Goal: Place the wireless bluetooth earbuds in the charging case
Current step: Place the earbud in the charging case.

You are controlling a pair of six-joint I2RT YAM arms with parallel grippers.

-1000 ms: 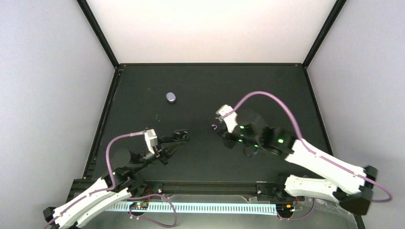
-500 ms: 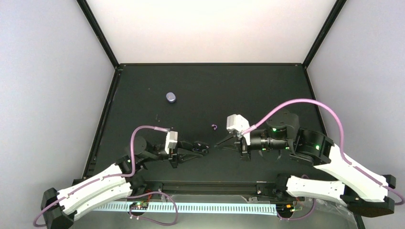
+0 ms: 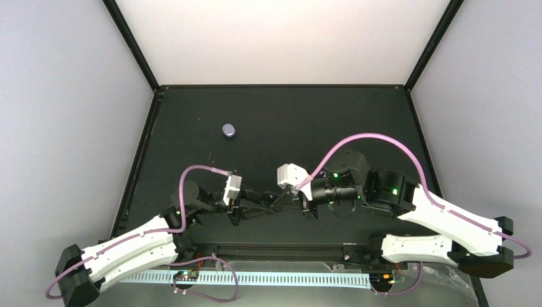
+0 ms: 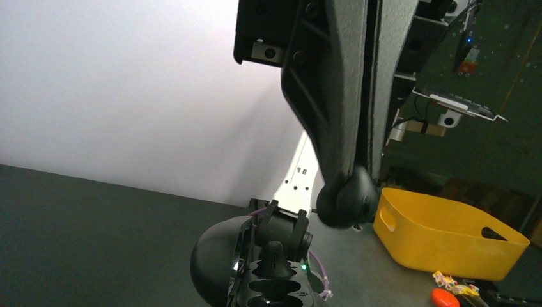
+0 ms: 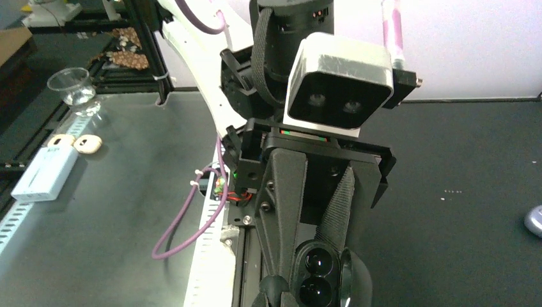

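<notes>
Locates lavender object resting on table, in the far-left part, well apart from both grippers. Sights its edge again at the right border of the right wrist view.

Finds left gripper and right gripper tip to tip well in from the table's near edge, between the two arm bases.

Sees, from the right wrist, left fingers narrowing toward each other down to the open black case bearing two round glossy wells, with the fingertips hidden behind it. Cannot tell whether left jaws clamp that case or only sit close to it. Cannot tell right jaws' spacing either, as the tips merge with dark shapes in every view. Cannot make out earbuds.
</notes>
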